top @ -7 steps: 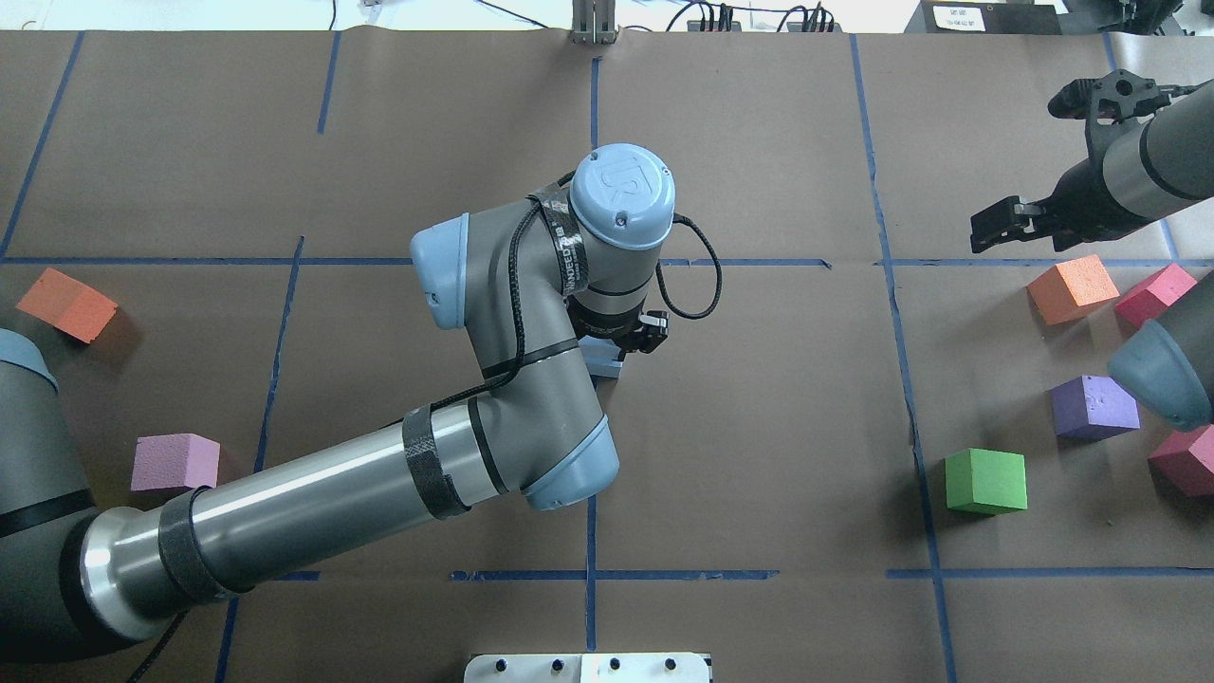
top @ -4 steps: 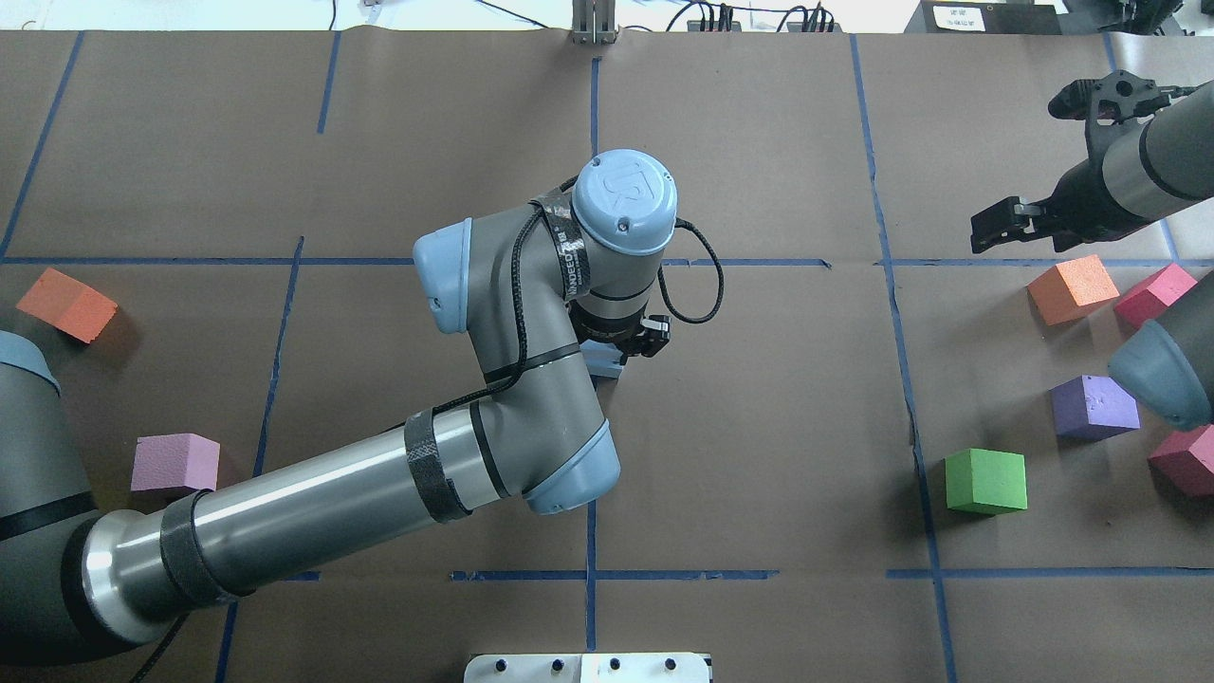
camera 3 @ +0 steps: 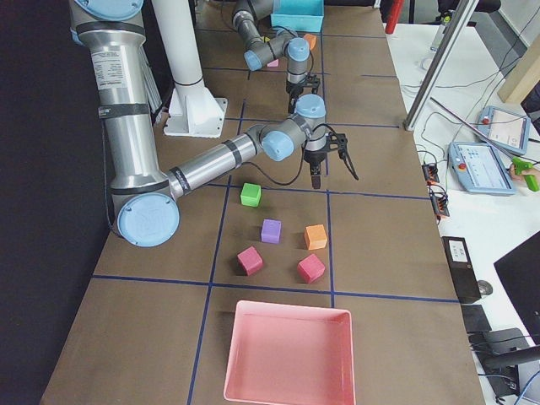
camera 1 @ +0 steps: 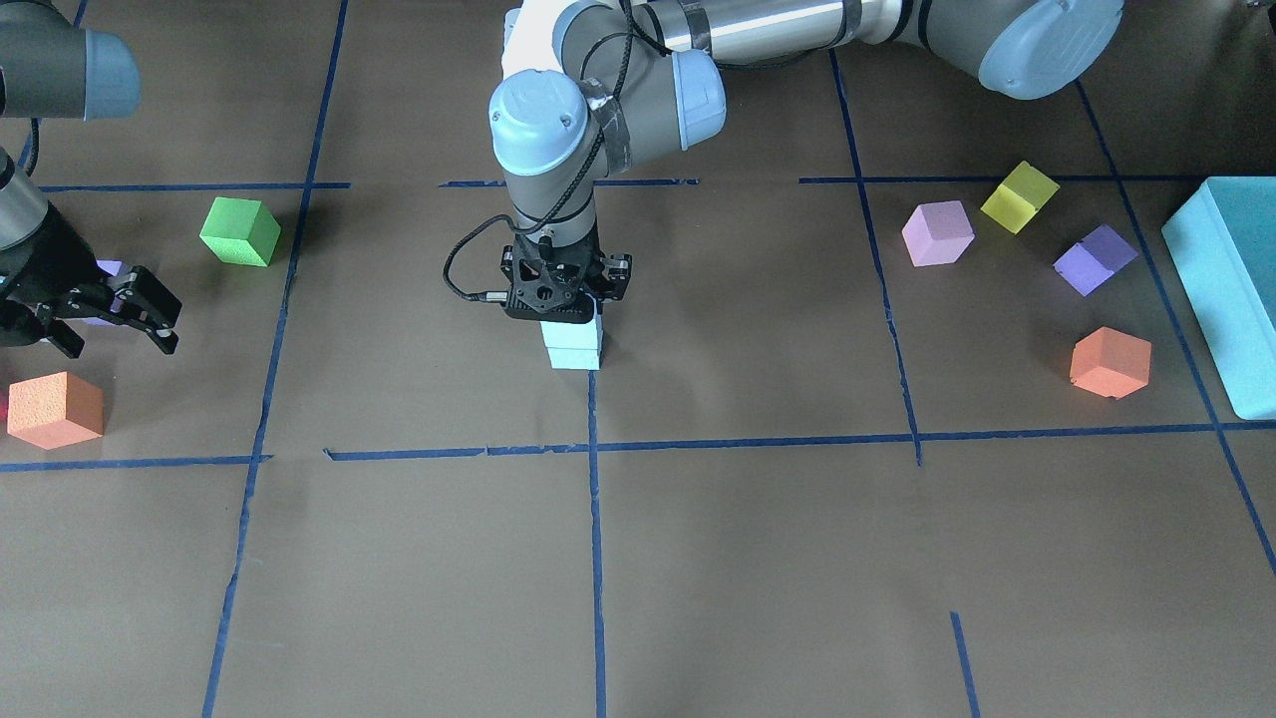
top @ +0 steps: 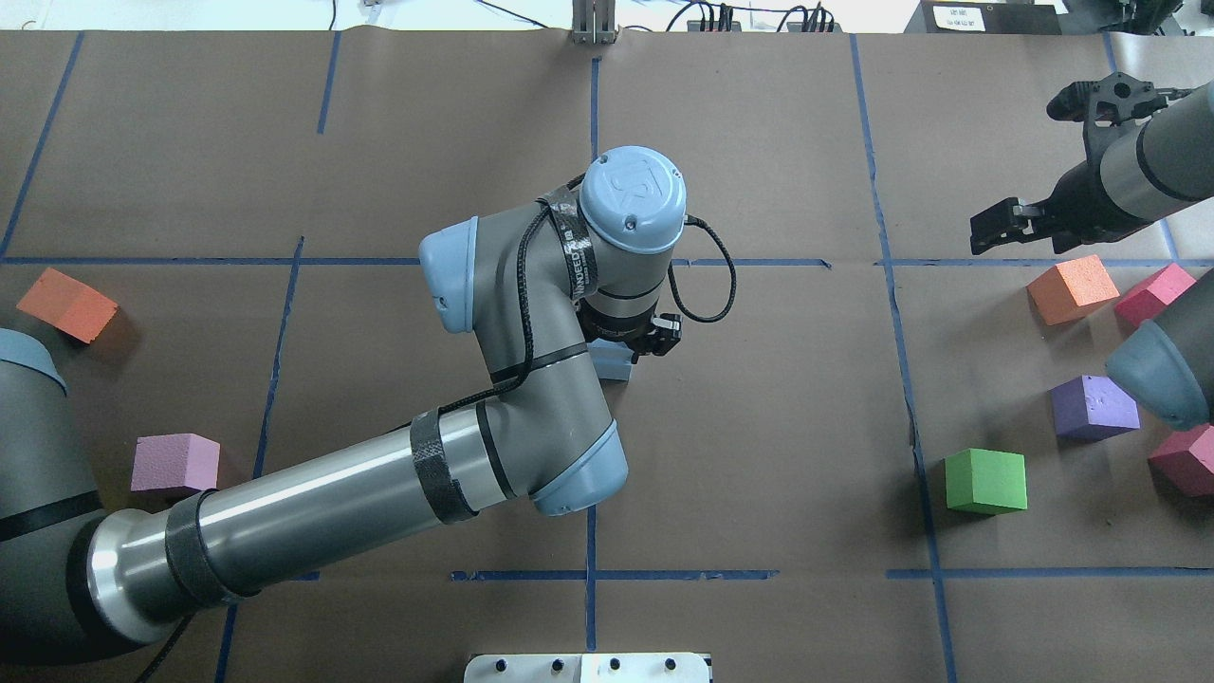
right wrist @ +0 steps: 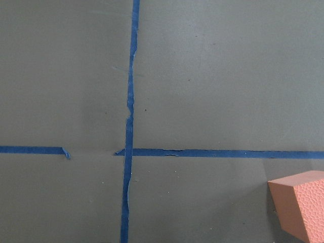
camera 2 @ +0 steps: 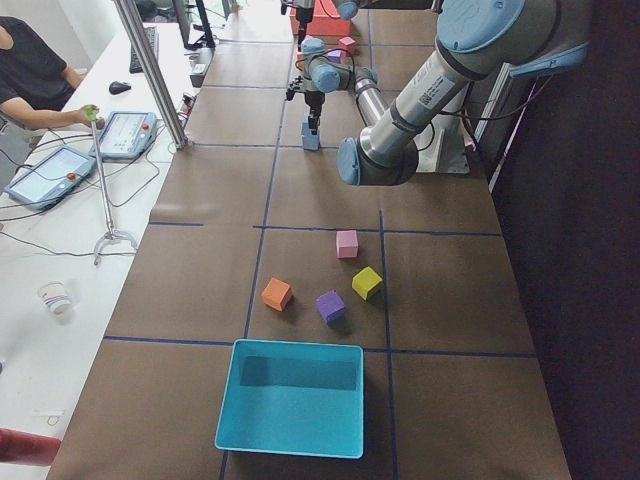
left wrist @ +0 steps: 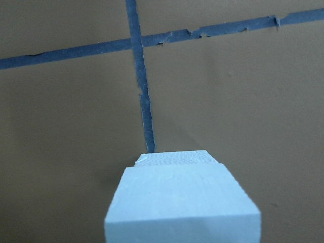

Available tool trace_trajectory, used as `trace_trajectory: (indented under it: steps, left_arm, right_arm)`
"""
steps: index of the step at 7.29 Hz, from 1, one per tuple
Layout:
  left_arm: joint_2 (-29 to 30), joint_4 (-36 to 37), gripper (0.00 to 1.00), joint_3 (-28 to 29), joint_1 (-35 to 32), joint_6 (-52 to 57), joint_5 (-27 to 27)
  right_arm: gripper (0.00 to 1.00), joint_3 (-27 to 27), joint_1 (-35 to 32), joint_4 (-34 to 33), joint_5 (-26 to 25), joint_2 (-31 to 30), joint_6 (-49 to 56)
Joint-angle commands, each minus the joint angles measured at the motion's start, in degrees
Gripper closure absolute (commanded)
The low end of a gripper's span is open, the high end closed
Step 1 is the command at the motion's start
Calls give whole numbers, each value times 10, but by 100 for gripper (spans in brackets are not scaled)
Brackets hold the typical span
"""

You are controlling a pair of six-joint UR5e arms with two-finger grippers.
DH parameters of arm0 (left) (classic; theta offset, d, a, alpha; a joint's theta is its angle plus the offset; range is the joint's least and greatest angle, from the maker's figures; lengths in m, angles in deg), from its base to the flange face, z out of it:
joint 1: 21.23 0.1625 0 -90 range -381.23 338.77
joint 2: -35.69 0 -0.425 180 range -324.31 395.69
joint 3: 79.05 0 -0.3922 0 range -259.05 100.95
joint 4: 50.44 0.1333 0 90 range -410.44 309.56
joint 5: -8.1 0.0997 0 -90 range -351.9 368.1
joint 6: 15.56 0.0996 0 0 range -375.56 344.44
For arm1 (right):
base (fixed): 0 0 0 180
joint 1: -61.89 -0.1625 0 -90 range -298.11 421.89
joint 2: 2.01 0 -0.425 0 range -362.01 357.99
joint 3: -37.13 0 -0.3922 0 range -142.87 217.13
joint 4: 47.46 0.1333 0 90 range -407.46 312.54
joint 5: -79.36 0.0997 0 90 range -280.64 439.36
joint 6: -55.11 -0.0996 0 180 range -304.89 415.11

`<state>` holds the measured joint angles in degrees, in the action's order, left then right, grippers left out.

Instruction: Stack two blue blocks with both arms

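Observation:
Two pale blue blocks stand stacked at the table's middle, the upper block on the lower block. My left gripper points straight down and is shut on the upper block; its body hides the fingertips. In the left wrist view the upper block fills the bottom, and a strip of the lower block shows beyond it. From overhead only a corner of the stack shows under the left wrist. My right gripper is open and empty at the far right, above an orange cube.
Green, purple and two red-pink cubes lie on the right. Orange and pink cubes lie on the left, with a yellow cube. A turquoise box and a pink tray sit at the table's ends.
My left wrist and elbow have shifted slightly to the right over the stack. The right arm has not moved.

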<state>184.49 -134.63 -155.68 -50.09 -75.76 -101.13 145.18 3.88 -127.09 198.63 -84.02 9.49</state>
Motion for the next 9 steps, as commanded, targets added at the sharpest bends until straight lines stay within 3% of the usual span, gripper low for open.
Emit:
trace_trajectory:
  steps: [1, 2, 4, 7, 9]
  left_arm:
    - [-1, 0, 52, 0, -1, 3, 1]
    - [-4, 0, 40, 0, 0, 3, 1]
    - [-4, 0, 4, 1, 0, 4, 2]
    - [-3, 6, 0, -12, -4, 3, 4]
    - [-33, 62, 0, -136, -56, 7, 3]
  right_arm:
    - [0, -1, 0, 0, 0, 0, 0]
    - [0, -2, 0, 0, 0, 0, 0]
    - [0, -2, 0, 0, 0, 0, 1]
    - [0, -6, 0, 0, 0, 0, 3]
    - [0, -7, -8, 0, 5, 3, 22]
